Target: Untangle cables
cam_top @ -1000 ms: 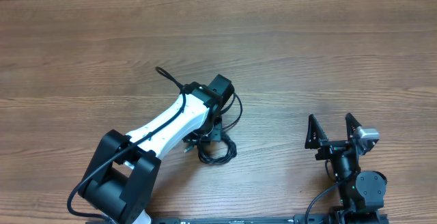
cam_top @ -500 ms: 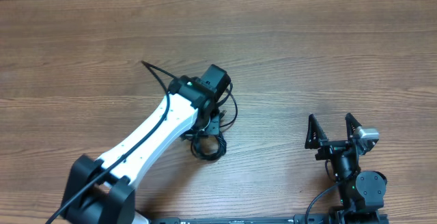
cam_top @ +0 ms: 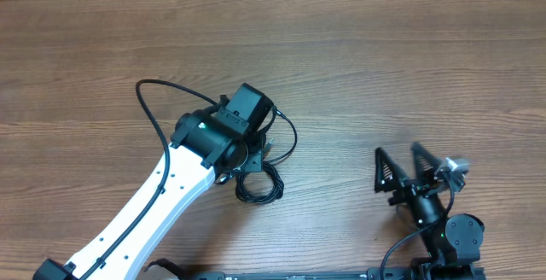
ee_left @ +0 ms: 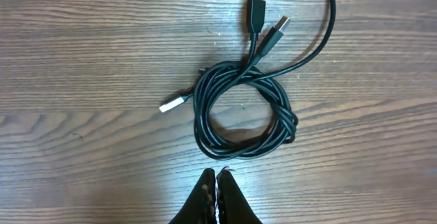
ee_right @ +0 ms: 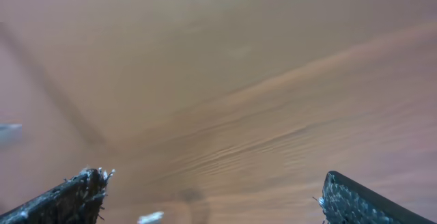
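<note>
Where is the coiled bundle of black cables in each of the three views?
Overhead: the cable coil lies a little left of the middle and below it, under the end of the left arm.
Left wrist: it fills the middle of the picture, just above the shut left tool.
Right wrist: not in it.
Shared landmark: the wooden table.

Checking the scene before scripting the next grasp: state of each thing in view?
cables: bunched in one tangled coil, lying flat, not held.
plug ends: free, sticking out of the cables, plugged into nothing.
left tool: shut, empty, tips just short of the cables.
right tool: open wide, empty, well away from the cables.
</note>
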`<action>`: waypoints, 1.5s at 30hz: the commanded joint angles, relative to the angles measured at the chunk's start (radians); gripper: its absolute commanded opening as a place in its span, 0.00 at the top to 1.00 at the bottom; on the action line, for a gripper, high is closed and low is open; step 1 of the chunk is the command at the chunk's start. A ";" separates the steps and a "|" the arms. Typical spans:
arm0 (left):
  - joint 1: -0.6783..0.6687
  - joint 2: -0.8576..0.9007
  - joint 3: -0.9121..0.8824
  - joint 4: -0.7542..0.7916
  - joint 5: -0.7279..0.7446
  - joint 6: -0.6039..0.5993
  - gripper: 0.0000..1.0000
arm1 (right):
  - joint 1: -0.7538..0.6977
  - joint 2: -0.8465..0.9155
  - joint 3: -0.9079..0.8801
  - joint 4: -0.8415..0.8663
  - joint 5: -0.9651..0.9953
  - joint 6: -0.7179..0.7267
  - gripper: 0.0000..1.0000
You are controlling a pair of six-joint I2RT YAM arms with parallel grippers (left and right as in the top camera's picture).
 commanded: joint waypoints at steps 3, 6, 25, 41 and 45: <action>0.004 -0.005 0.018 0.003 -0.019 -0.050 0.96 | -0.001 -0.010 -0.011 0.007 -0.551 0.419 0.00; 0.004 -0.005 0.018 0.006 -0.015 -0.050 0.96 | -0.001 -0.010 -0.011 0.007 -0.735 0.558 0.00; 0.004 -0.005 0.018 0.013 -0.004 -0.049 0.96 | -0.005 0.017 0.013 -0.057 -0.584 0.600 0.01; 0.004 -0.005 0.018 0.022 -0.001 -0.050 0.96 | -0.005 0.337 0.232 -0.357 -0.430 0.478 0.01; 0.004 -0.005 0.018 0.032 0.025 -0.050 0.96 | -0.002 0.382 0.232 -0.391 -0.460 0.539 0.00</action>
